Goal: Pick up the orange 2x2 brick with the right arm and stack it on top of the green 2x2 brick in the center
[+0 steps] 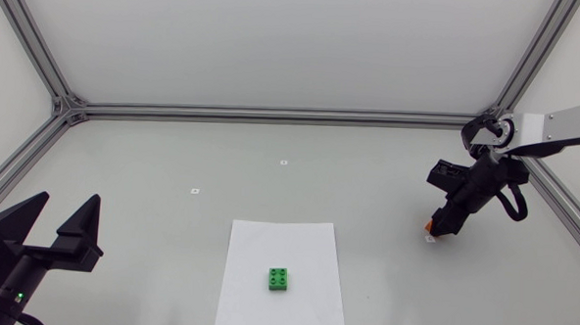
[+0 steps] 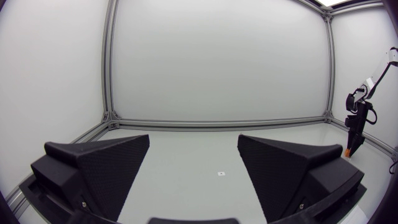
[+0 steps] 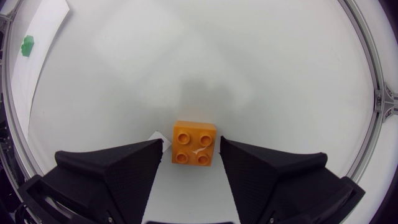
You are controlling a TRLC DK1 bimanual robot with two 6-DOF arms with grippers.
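In the head view, the small green 2x2 plastic brick sits on a white paper sheet at the table's centre. The left gripper rests well apart from it with its fingers spread.

In the left wrist view, that gripper gapes wide around nothing.

In the right wrist view, the right gripper is open. The orange 2x2 plastic brick lies on the table between its fingertips, unclamped. The green brick is far off to the left.
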